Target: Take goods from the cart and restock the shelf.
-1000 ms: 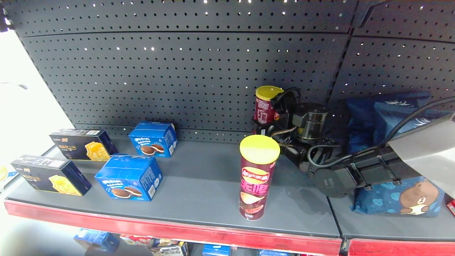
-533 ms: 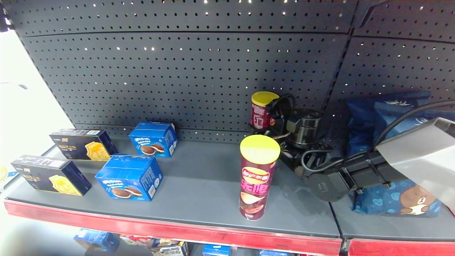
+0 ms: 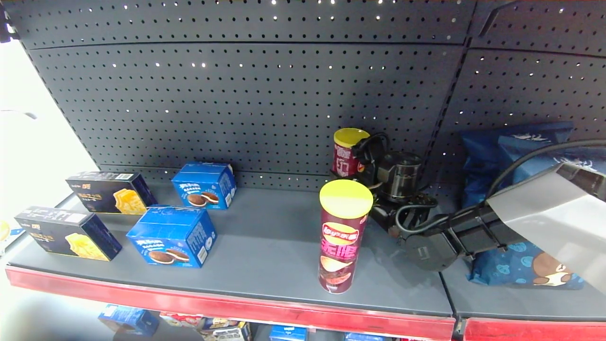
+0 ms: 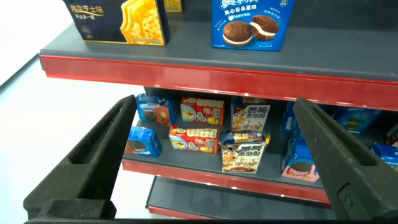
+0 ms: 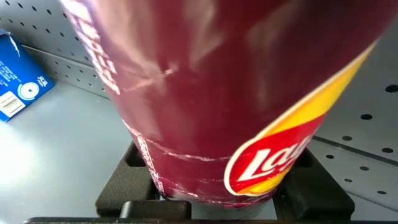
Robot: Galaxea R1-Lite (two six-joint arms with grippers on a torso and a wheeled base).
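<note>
A maroon chip can with a yellow lid [image 3: 346,152] stands upright at the back of the grey shelf [image 3: 265,246], close to the pegboard. My right gripper [image 3: 354,171] is opening around its lower part. In the right wrist view the held can [image 5: 224,93] rises between the black jaws of my right gripper [image 5: 214,190]. A second, matching chip can [image 3: 342,237] stands nearer the front edge and hides the held can's base. My left gripper [image 4: 214,162] is open and holds nothing, facing the lower shelves below the red shelf edge [image 4: 211,78].
Two blue cookie boxes [image 3: 173,235] and two dark cracker boxes [image 3: 68,233] occupy the shelf's left part. Blue snack bags with a bear print [image 3: 521,156] sit on the right, next to my right arm. Packed lower shelves [image 4: 217,134] lie below.
My right arm has lowered the held chip can and carried it slightly left, nearer the shelf's back. The front can and boxes have not moved.
</note>
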